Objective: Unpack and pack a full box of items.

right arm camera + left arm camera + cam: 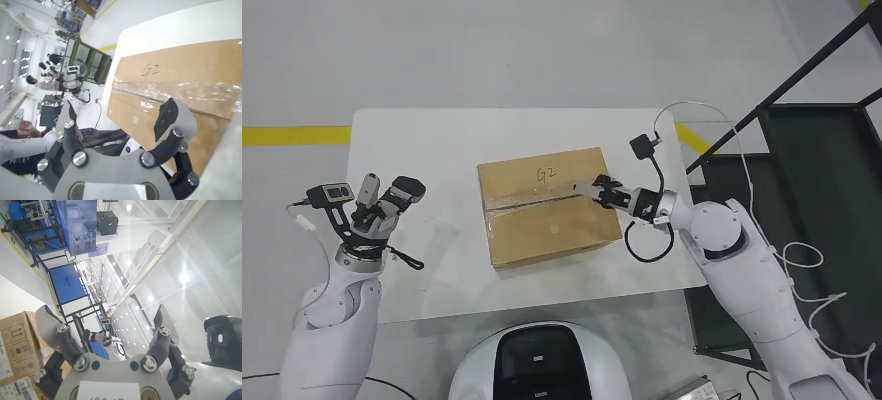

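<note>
A closed cardboard box (542,205) sits in the middle of the white table (422,150), its top seam sealed with clear tape (532,199). My right gripper (597,190) is open at the box's right end, level with the taped seam. In the right wrist view its fingers (167,115) spread wide over the box top (170,62) and the shiny tape (170,91), with nothing between them. My left gripper (387,195) is open at the table's left edge, apart from the box. In the left wrist view it (104,319) points upward, with a labelled side of the box (17,336) beside it.
A black metal rack (802,150) stands just off the table's right side, with white cables (782,250) trailing along the right arm. A yellow line (292,133) runs on the floor beneath the table. Bare tabletop lies between the box and the left gripper.
</note>
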Robot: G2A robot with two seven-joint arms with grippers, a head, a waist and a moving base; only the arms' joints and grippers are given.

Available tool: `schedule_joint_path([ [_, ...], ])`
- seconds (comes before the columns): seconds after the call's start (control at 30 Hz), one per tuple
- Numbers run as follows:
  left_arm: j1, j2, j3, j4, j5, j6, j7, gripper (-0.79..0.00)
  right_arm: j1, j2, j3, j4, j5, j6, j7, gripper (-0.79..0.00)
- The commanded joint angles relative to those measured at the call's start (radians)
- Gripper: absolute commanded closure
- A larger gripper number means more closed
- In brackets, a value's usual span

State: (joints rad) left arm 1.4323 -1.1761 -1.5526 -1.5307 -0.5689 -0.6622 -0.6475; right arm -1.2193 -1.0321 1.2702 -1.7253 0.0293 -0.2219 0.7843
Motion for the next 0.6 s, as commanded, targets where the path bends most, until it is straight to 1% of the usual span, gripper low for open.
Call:
schedule_joint_path([
  [0.0, 0.000, 0.000, 0.000, 0.000, 0.000, 0.000, 0.000, -0.785, 0.036, -0.008, -0.037, 0.018, 0.037, -0.030, 0.016, -0.785],
  [0.1, 0.000, 0.000, 0.000, 0.000, 0.000, 0.000, 0.000, -0.785, 0.093, -0.022, -0.095, 0.068, 0.096, -0.059, 0.032, -0.785],
  [0.17, 0.000, 0.000, 0.000, 0.000, 0.000, 0.000, 0.000, -0.785, 0.136, -0.032, -0.137, 0.109, 0.099, -0.054, 0.033, -0.785],
  [0.37, 0.000, 0.000, 0.000, 0.000, 0.000, 0.000, 0.000, -0.785, 0.236, -0.069, -0.247, 0.217, 0.201, -0.068, 0.048, -0.785],
  [0.57, 0.000, 0.000, 0.000, 0.000, 0.000, 0.000, 0.000, -0.785, 0.242, -0.072, -0.254, 0.226, 0.212, -0.073, 0.049, -0.785],
])
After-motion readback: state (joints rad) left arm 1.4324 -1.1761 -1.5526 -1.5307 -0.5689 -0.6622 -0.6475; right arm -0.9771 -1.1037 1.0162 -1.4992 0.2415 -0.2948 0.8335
